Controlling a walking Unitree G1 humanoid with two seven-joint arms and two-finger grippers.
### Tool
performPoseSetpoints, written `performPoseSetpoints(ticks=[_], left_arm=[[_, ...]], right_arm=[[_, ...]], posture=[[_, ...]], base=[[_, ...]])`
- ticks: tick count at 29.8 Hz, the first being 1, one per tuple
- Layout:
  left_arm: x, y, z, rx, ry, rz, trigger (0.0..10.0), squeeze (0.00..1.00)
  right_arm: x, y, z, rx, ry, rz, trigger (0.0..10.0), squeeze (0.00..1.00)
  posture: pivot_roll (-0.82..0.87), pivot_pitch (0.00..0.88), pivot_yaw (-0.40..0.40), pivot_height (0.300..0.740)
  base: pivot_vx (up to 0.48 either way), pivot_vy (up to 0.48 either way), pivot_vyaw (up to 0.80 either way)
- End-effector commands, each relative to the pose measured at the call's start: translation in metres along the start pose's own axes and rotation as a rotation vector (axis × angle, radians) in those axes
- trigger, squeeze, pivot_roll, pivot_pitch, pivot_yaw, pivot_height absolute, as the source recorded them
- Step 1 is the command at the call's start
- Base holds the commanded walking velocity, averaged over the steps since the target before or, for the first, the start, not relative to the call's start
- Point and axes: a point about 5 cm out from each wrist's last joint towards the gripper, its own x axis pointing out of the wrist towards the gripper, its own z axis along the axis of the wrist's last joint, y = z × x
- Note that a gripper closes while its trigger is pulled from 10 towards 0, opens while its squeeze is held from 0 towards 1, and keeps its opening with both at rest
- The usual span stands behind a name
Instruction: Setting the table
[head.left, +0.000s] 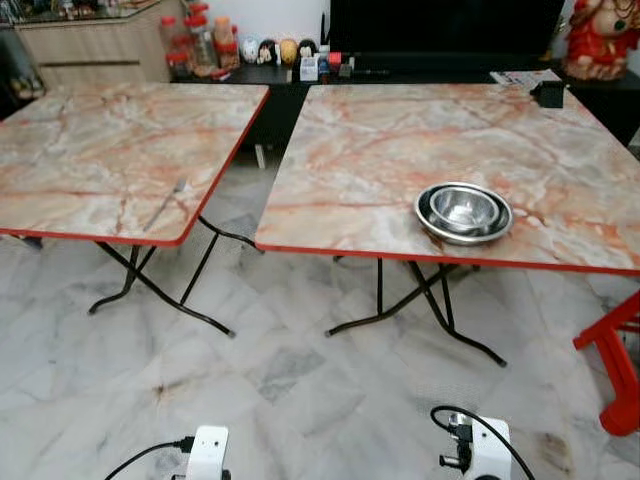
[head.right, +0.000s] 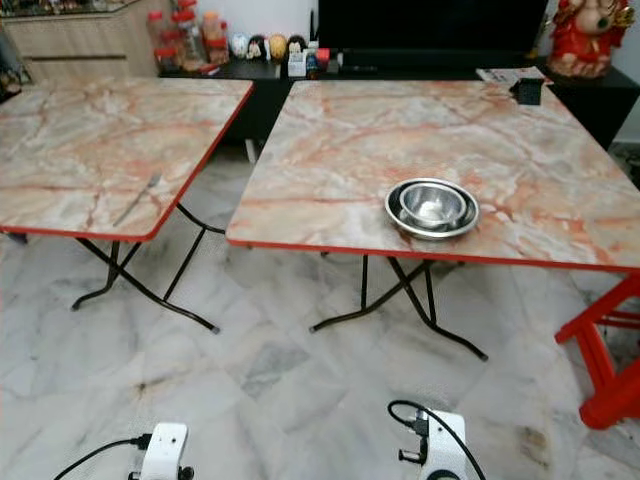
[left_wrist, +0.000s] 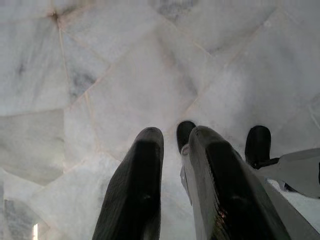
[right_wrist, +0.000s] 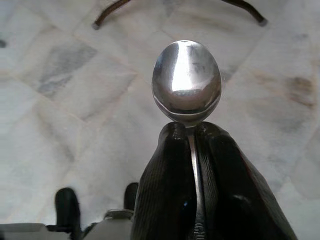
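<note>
Both arms hang low, white wrists at the bottom of the head view. The right gripper (right_wrist: 186, 131) has its two long black fingers clamped on the handle of a shiny metal spoon (right_wrist: 186, 82). The left gripper (left_wrist: 172, 137) points at the floor, its black fingers slightly parted and holding nothing.

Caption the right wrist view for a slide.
Right gripper shut on a spoon, bowl end out, above the marble floor.

Head views are evenly lit and pretty sharp; glare is seen on the spoon (right_wrist: 186, 82), tool fingers (right_wrist: 165, 200) blurred up close.
</note>
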Motion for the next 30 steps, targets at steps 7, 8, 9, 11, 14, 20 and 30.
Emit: performPoseSetpoints(ticks=[7,8,9,11,14,20,30], left_arm=[[0.0003,0.0038,0.0021,0.012,0.001,0.009,10.0,0.0],[0.0004,0.0037,0.0023,0.013,0.001,0.008,10.0,0.0],[0.0004,0.0036,0.0024,0.013,0.0,0.008,10.0,0.0],[0.0005,0.0036,0.0026,0.013,0.0,0.008,10.0,0.0],[0.0005,0.0036,0.003,0.015,0.0,0.007,10.0,0.0],[0.0006,0.0034,0.0035,0.016,0.0,0.005,10.0,0.0],[0.0007,0.0039,0.004,0.016,-0.001,0.007,10.0,0.0]], right_arm=[[0.0012,0.0061,0.0032,0.013,-0.009,0.019,10.0,0.0],[0.001,0.005,0.0026,0.013,-0.007,0.016,10.0,0.0],[0.0008,0.0042,0.0022,0.013,-0.005,0.013,10.0,0.0],[0.0007,0.0033,0.0016,0.015,-0.003,0.01,10.0,0.0],[0.0004,0.0015,0.001,0.021,-0.001,0.003,10.0,0.0],[0.0005,0.0018,0.0009,0.024,0.0,0.001,10.0,0.0],[0.0007,0.0031,0.0011,0.023,0.002,0.004,10.0,0.0]], posture=[[-0.09,0.0,0.01,0.74],[-0.09,0.0,0.011,0.74],[-0.09,0.0,0.011,0.74],[-0.1,0.0,0.012,0.74],[-0.1,0.0,0.013,0.74],[-0.1,0.0,0.013,0.74],[-0.09,0.0,0.015,0.74]], base=[[0.299,0.0,0.0],[0.319,0.0,0.0],[0.319,0.0,0.0],[0.326,0.0,0.0],[0.33,0.0,0.0],[0.341,0.0,0.0],[0.347,0.0,0.0]])
